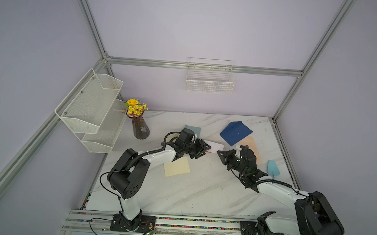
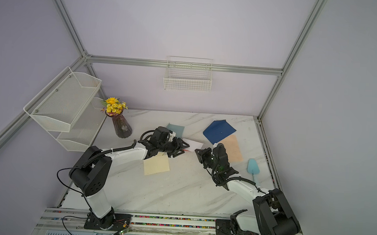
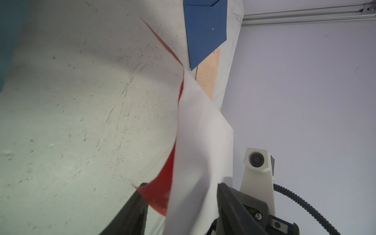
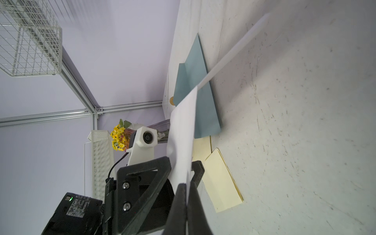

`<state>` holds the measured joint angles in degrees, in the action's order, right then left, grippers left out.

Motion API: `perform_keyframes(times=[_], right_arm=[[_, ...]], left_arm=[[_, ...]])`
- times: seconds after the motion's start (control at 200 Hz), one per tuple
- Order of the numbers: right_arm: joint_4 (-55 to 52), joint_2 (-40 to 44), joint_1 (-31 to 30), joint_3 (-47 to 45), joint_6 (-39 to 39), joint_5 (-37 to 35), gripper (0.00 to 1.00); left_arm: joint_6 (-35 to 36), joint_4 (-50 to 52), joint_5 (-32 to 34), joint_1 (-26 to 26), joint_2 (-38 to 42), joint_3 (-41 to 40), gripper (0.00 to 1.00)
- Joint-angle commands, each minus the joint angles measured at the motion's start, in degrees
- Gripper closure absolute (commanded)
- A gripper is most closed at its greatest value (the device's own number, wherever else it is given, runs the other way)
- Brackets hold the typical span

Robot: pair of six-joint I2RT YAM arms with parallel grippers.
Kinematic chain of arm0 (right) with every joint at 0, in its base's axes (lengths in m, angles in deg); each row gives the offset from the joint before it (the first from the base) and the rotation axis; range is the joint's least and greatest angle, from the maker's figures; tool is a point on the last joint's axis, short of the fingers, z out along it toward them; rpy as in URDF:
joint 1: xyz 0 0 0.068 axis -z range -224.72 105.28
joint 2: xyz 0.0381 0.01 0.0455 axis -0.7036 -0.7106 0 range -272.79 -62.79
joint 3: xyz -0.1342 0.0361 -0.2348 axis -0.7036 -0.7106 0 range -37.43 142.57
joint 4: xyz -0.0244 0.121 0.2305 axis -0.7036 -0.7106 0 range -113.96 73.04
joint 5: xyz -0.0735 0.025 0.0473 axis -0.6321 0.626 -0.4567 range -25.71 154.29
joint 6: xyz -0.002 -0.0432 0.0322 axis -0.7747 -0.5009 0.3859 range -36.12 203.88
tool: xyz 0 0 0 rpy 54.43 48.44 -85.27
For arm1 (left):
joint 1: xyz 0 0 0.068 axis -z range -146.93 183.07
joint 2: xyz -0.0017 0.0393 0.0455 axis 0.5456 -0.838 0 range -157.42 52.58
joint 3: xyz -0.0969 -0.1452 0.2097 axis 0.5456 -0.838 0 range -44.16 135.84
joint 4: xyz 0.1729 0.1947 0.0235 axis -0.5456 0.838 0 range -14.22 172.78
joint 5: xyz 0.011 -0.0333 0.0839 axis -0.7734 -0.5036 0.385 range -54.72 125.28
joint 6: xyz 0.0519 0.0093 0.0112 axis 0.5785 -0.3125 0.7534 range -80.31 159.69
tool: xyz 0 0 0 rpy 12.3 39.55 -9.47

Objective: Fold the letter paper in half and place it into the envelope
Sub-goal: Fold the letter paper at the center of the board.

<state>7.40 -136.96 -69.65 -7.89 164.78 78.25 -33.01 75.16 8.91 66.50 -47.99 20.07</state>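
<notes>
The marble table [image 1: 200,191] carries a navy envelope [image 1: 235,132] out at one o'clock and a cream folded sheet [image 1: 176,167] near the middle, toward nine. The white letter paper [image 1: 215,146] is up off the surface just past centre, at about one o'clock, strung between the two arms. The right gripper [image 1: 218,152] is clenched on its edge. The left gripper [image 1: 206,150] has its jaws partway apart around the paper, which is red on its other side. Whether they actually squeeze it, I can't tell.
</notes>
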Motion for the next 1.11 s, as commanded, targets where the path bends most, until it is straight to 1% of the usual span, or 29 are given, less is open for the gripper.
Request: perform_keyframes(times=[0.0, 0.24, 0.605, 0.935, 1.005, 1.1], right_arm=[[0.11, 0.97, -0.33, -0.97, 0.67, -0.77, 1.00], [0.75, -0.36, -0.33, -0.65, 0.64, 0.19, 1.00], [1.13, -1.33, -0.74, -0.33, 0.81, 0.69, 1.00], [1.28, -3.11, -1.10, 1.28, 0.57, 1.11, 1.00], [1.71, -3.81, -1.18, 1.87, 0.62, 1.23, 1.00], [2.12, -4.05, -1.33, 2.59, 0.63, 1.25, 1.00]], left_arm=[[3.40, 1.97, 3.78, -0.53, 3.92, 2.11, 0.44], [4.33, 3.02, 4.57, -0.49, 3.96, 2.91, 0.44], [6.03, 4.33, 8.76, -0.12, 4.17, 4.42, 0.44], [7.49, 4.86, 8.79, 0.64, 2.08, 7.25, 0.44], [7.62, 4.89, 8.83, 0.90, 1.85, 7.06, 0.45], [7.84, 4.86, 8.30, 1.22, 1.44, 6.97, 0.49]])
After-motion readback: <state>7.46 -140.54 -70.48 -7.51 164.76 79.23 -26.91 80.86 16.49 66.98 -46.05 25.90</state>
